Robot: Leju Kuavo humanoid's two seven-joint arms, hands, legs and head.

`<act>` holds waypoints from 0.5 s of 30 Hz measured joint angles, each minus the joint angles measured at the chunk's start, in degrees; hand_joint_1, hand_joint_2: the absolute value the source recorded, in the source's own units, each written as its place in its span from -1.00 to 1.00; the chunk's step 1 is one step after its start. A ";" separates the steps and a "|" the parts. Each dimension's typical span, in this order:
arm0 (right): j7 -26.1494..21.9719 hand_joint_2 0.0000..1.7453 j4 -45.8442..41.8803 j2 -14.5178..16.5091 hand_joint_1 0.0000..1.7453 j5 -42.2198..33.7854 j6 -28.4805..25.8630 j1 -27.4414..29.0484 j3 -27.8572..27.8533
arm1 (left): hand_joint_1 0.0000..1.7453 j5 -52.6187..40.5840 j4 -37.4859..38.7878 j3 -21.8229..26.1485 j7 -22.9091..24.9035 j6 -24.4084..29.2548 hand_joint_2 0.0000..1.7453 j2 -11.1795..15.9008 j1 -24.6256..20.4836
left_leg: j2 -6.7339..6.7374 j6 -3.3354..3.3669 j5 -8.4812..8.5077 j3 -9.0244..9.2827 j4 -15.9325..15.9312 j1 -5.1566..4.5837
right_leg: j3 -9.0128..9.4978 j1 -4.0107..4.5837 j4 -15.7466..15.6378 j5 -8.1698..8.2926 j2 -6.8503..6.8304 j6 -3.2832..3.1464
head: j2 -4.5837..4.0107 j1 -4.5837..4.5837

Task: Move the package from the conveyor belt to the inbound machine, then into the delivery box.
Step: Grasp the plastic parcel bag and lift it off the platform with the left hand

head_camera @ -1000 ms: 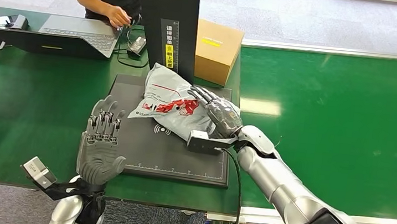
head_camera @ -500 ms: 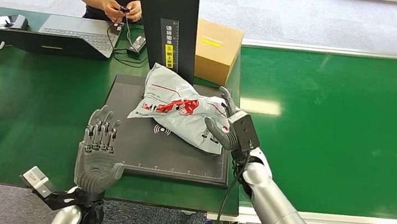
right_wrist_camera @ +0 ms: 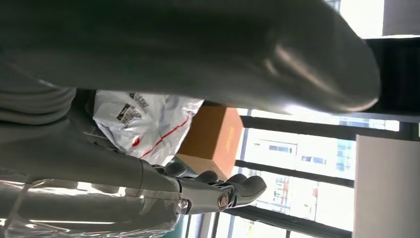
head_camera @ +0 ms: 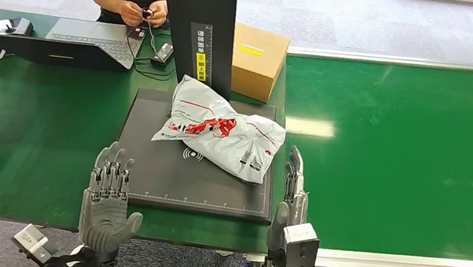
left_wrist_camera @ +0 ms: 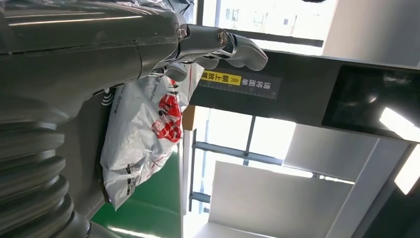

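Crumpled white plastic mail package (head_camera: 221,132) with red print lies on the flat black scanner platform (head_camera: 169,179); left hand (head_camera: 106,203) and right hand (head_camera: 293,196) flank that platform, fingers spread, holding nothing.

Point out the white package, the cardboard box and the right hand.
white package (head_camera: 223,135), head view, middle of the bag
cardboard box (head_camera: 259,59), head view, top face
right hand (head_camera: 294,192), head view, back of the hand

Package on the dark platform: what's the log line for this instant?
package: lying on inbound machine | left hand: open, apart | right hand: open, apart
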 joint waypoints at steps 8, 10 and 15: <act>-1.30 -1.00 -8.64 -0.07 -1.00 0.29 -2.89 2.35 5.12 | -1.00 0.96 -0.64 -0.37 0.00 2.56 1.00 0.68 1.48 | 0.01 0.00 0.03 0.03 0.01 0.00 | 0.03 0.00 0.00 0.03 0.01 0.01 | 0.00 0.00; -1.08 -1.00 -9.35 -0.11 -1.00 0.03 -3.23 1.91 5.61 | -1.00 1.12 -0.64 -0.51 0.00 2.76 1.00 0.85 1.49 | 0.01 0.01 0.03 0.04 0.01 0.00 | 0.04 0.00 0.00 0.03 0.01 0.01 | 0.00 0.01; 1.06 -1.00 -9.81 -0.11 -1.00 -2.43 -2.39 0.91 6.41 | -1.00 1.54 -0.62 -0.62 0.00 2.97 1.00 1.27 1.47 | 0.01 0.01 0.03 0.04 0.01 0.00 | 0.05 0.00 0.00 0.04 0.01 0.02 | 0.00 -0.01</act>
